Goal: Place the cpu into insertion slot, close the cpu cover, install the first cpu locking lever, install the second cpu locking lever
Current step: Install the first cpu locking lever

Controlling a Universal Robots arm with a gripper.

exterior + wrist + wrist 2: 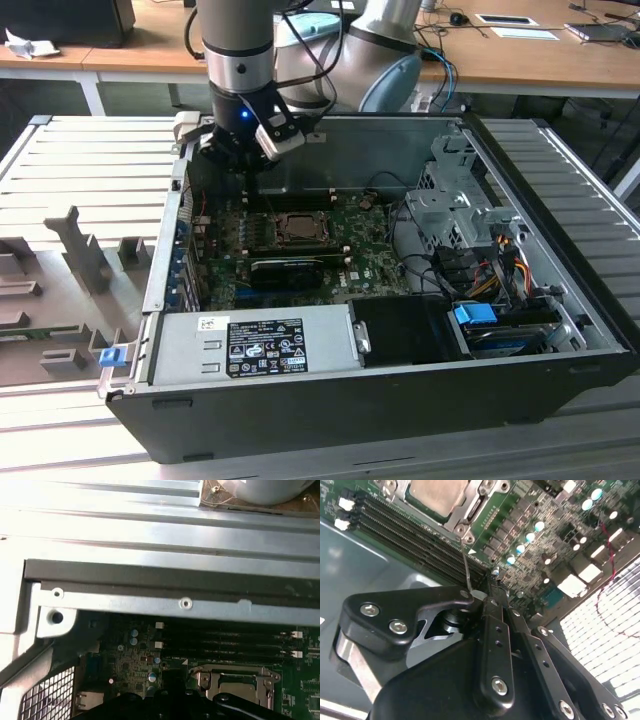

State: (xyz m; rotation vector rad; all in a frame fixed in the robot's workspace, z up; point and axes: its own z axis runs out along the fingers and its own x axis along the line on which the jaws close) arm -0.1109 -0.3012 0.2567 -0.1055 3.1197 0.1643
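Gripper (479, 596) clenched on the thin wire locking lever (465, 565), whose tip hides between its black jaws; matte silver cpu (437, 491), cut off, lies beneath the metal-framed cpu cover (461, 507).

Glare on ribbed metal table (100, 525), motherboard (125, 655) in shadow.

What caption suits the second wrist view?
Pincer pinching a thin locking lever beside the cpu seated under the closed cpu cover.
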